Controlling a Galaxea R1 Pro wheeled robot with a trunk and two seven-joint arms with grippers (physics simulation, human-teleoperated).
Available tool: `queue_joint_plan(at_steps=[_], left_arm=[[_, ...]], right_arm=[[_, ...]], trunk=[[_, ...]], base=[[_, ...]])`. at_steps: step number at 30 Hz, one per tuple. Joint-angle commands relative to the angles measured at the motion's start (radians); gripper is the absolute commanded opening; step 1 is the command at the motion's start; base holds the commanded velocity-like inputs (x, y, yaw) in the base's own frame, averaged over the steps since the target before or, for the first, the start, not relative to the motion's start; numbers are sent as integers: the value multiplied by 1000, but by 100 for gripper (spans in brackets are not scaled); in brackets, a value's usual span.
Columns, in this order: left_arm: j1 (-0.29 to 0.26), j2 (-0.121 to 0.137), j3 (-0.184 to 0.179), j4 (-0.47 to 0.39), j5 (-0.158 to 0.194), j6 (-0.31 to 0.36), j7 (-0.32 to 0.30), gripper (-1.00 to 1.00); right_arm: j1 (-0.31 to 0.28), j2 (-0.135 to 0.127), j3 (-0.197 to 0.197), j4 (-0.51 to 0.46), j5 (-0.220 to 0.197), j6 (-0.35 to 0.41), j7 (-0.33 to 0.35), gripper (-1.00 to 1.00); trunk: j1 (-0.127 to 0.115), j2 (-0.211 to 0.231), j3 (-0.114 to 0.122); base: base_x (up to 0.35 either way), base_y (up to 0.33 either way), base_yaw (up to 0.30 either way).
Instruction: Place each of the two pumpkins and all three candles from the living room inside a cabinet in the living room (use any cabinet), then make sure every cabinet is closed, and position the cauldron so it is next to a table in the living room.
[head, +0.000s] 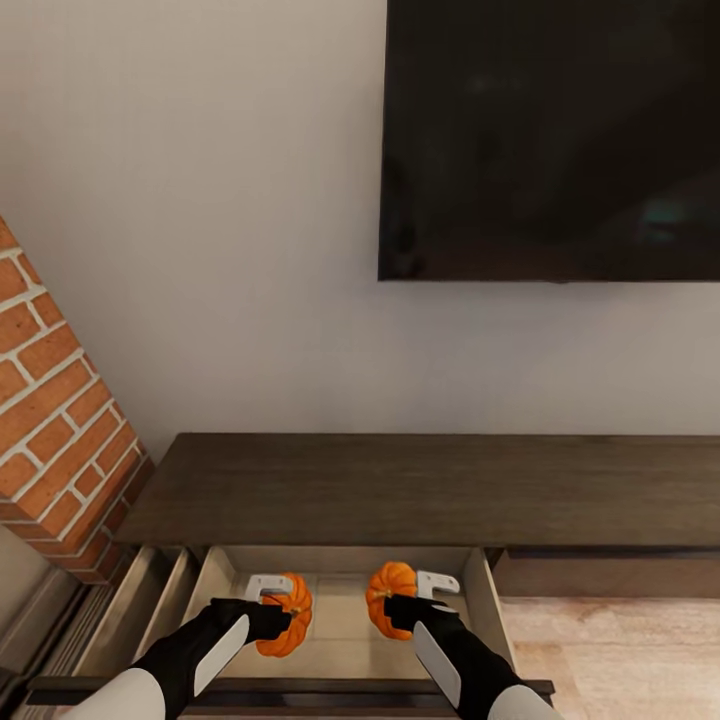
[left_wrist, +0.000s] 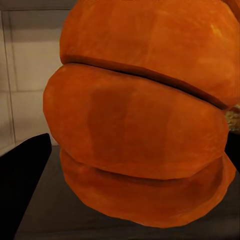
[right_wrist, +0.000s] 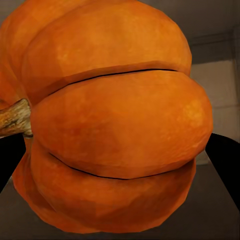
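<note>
Hovering over the cabinet's (head: 420, 490) open drawer (head: 340, 625), the left hand (head: 272, 600) is clamped on one pumpkin (head: 288, 615) and the right hand (head: 425, 595) on the other pumpkin (head: 388, 595), side by side, apart.

Large black flat screen (head: 550, 140) mounted on a plain white wall (head: 220, 220), red brick column (head: 55, 420) at left, pale wood-plank floor (head: 620, 655) at lower right

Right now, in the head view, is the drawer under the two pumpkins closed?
No. The cabinet's drawer is pulled open, showing its pale inside, and each end effector holds a pumpkin over it: left, right.
</note>
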Motion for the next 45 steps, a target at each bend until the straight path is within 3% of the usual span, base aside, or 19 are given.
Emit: queue_joint_plan(at_steps=[1,25,40,45], left_arm=[[-1,2,-8,-3,9,2,12,-100],[-2,16,1,-7,9,-31,11,-100],[-2,16,2,-9,9,-53,12,-100],[-2,29,4,-9,11,-73,12,-100]], right_arm=[[-1,-1,8,4,-9,1,-9,-100],[-5,-2,9,27,5,4,-8,-100],[-6,-3,9,28,4,-55,-8,-100],[-6,-3,9,29,3,-61,-9,-100]], trunk=[[4,-8,-4],[96,-176,-79],[153,-281,-126],[173,-316,-142]], base=[[0,0,0],[0,0,0],[0,0,0],[0,0,0]])
